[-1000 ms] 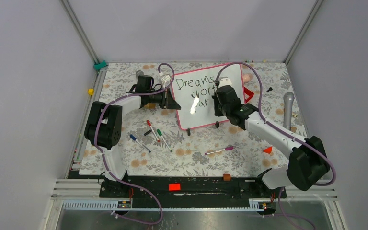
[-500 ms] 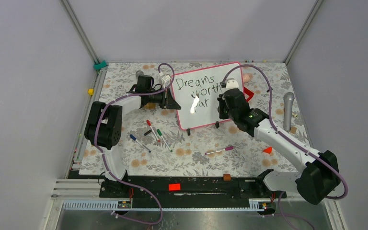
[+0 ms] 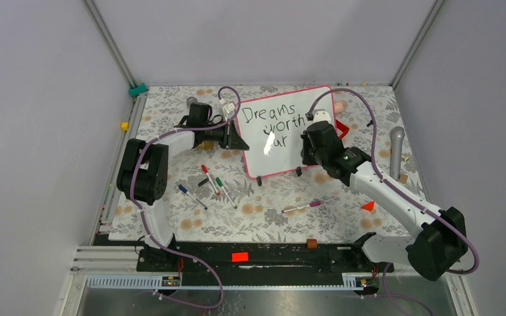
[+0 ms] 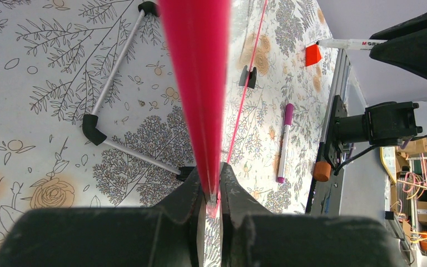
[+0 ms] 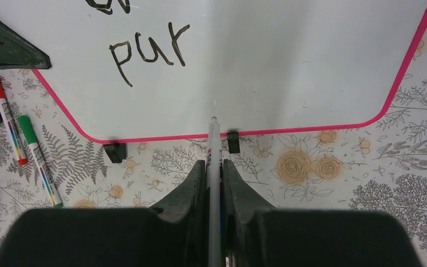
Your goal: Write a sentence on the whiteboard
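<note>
Left gripper pinches blurred whiteboard rim; right gripper pinches a marker, perhaps touching.

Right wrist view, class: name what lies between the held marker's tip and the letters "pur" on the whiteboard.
Nothing but bare whiteboard surface separates the marker tip from "pur", as the right wrist view shows.

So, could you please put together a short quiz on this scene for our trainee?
1. True or false: the left gripper is clamped on the whiteboard's pink frame.
2. What does the right gripper hold? A) a marker B) a red block C) nothing
3. Fill in: the third line of the sentence currently reads "___".
Key: 1 true; 2 A; 3 pur.
</note>
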